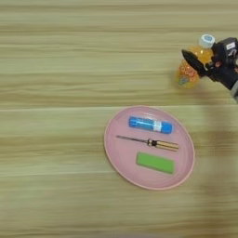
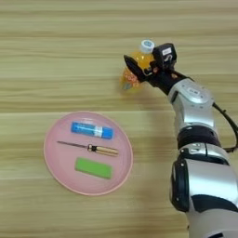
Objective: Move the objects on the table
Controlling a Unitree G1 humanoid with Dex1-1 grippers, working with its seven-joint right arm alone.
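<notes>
My pincer (image 2: pixel 139 65) is at the orange-drink bottle (image 2: pixel 134 70), well beyond the pink plate (image 2: pixel 53 135) and off to its right. One black finger (image 2: pixel 132 67) lies across the front of the bottle, the other looks to be behind it by the cap, so fingers are spread about the bottle's width w/ the bottle between them. Looks like a grip, but I can't tell if the bottle is lifted or standing on the table (image 2: pixel 56 56); it's tilted a bit, white cap pointing away from the plate.

On the plate, 3 things side by side, none touching:
- blue tube w/ white end (image 2: pixel 92 130), far side of the plate
- screwdriver (image 2: pixel 88 148) across the middle, thin shaft pointing to the plate's left edge, yellow-black handle toward the right
- green block (image 2: pixel 93 168) on the near side, lying flat

Progress, as I judge it: screwdriver and block are already sitting in the plate, so those 2 look done if the plate is the goal. Bottle is the only object off the plate, so that's what's left: bring it toward the plate and set it down. Free room in there is tight, mostly the left rim area.
</notes>
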